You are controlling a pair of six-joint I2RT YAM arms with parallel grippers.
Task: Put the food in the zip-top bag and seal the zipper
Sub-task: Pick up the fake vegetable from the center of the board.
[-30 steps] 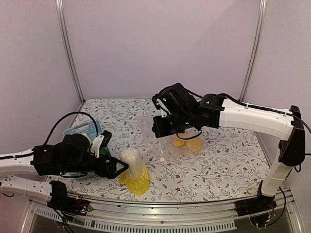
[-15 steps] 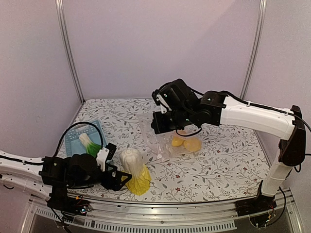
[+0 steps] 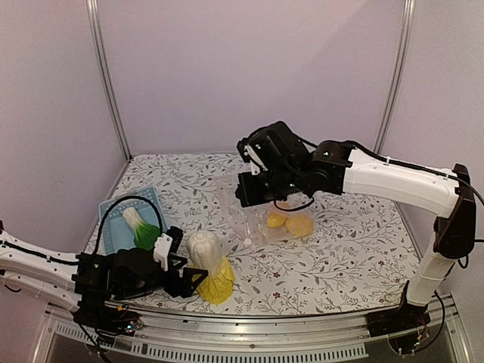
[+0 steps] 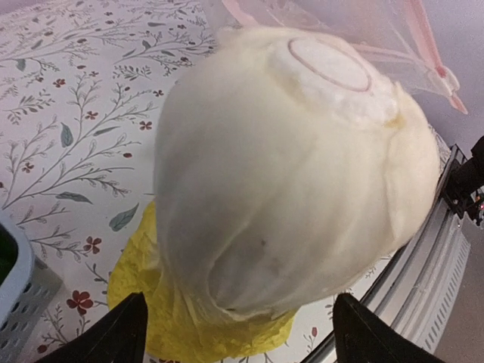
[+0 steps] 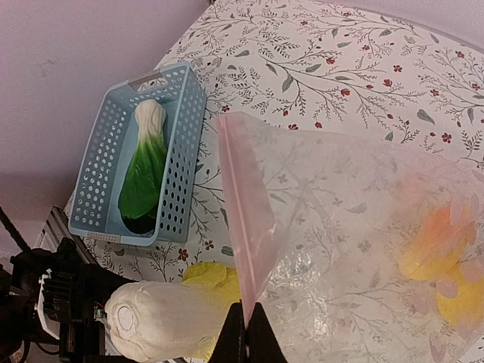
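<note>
Soft, even light, faint shadows — the left wrist close-up looks slightly blurred, perhaps.

A robot-lab booth: bare walls point(image 3: 249, 68), aluminium posts point(image 3: 108, 83), floral-clothed table point(image 3: 355, 249).

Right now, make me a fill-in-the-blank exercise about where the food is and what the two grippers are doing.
1. The bok choy lies in the light-blue ____.
2. The orange fruit and the yellow fruit sit inside the clear ____.
3. The right gripper is ____ on the pink zipper strip.
4. The left gripper is open, with its fingers on either side of the napa ____.
Missing words: basket, bag, shut, cabbage.
</note>
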